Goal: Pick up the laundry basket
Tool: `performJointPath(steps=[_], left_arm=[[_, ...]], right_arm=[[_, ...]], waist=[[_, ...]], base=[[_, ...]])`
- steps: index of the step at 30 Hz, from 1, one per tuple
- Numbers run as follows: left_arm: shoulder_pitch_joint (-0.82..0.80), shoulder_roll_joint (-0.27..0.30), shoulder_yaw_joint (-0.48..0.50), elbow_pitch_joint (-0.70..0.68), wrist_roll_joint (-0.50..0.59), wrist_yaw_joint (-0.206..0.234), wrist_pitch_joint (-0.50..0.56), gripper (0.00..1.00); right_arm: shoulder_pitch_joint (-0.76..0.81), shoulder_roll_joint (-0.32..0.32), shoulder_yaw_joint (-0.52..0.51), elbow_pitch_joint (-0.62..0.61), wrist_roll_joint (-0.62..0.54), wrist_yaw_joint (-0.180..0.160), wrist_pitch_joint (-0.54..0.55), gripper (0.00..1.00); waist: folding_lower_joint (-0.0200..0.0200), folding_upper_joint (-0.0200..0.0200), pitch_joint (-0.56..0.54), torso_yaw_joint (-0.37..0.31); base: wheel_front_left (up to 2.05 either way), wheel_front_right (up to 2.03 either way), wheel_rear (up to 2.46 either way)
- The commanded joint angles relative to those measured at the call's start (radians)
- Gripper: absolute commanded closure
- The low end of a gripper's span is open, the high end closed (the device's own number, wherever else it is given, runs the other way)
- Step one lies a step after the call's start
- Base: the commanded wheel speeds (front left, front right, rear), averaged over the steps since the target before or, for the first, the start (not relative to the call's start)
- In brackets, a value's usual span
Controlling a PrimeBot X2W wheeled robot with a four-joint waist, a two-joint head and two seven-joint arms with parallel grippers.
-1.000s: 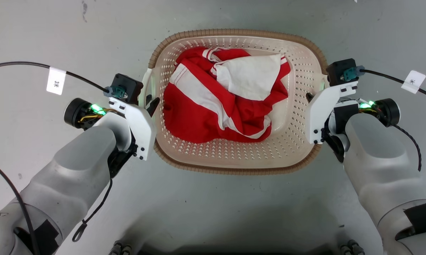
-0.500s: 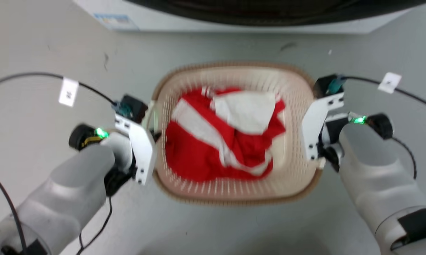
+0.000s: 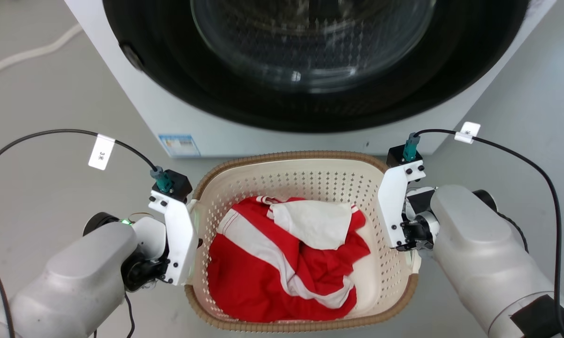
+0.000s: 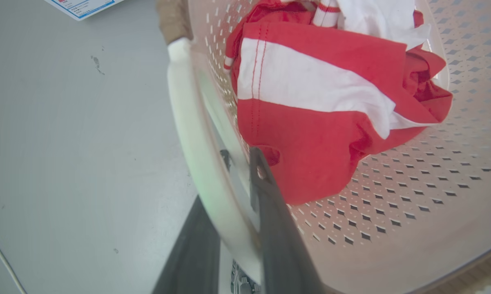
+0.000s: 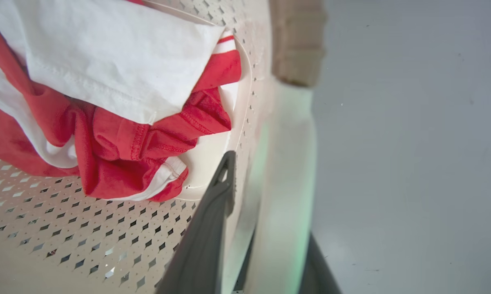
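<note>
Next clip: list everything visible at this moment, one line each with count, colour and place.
laundry basket: one, cream with brown rim, lower middle of head view.
clothing: one heap, red and white, inside the basket; item count unclear.
washing machine: one, white with dark round door, top of head view.
sticker: one, blue and white, low on the machine's front.
floor: grey, all around.
cord: one, white, on the floor, upper left.
left gripper: one, dark fingers clamping the basket's left white handle.
right gripper: one, dark fingers clamping the right white handle.
forearms: two, pale grey, lower corners.
cables: two, black with white tags, at the wrists.
</note>
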Motion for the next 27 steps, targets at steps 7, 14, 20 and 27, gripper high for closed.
performJointPath(steps=[7, 14, 20, 27], left_arm=[[0.043, 0.037, -0.005, -0.023, -0.055, -0.007, 0.086, 1.0], [0.084, 0.05, -0.006, -0.001, -0.109, -0.005, 0.16, 1.0], [0.079, 0.056, -0.006, -0.003, -0.121, -0.005, 0.215, 1.0], [0.061, 0.043, -0.006, 0.014, -0.154, -0.005, 0.257, 1.0]], right_arm=[[0.028, -0.003, 0.055, -0.008, 0.047, 0.007, 0.086, 1.0], [0.049, -0.008, 0.084, -0.008, 0.079, 0.007, 0.122, 1.0], [0.059, -0.008, 0.097, -0.007, 0.113, 0.007, 0.141, 1.0], [0.075, -0.009, 0.114, -0.002, 0.141, 0.007, 0.145, 1.0]], waist=[[0.0002, 0.0, -0.185, -0.009], [0.0002, 0.0, -0.267, -0.017], [0.0002, 0.0, -0.3, -0.023], [0.0002, 0.0, -0.313, -0.025]], base=[[0.0, 0.0, 0.0], [0.0, 0.0, 0.0], [0.0, 0.0, 0.0], [0.0, 0.0, 0.0]])
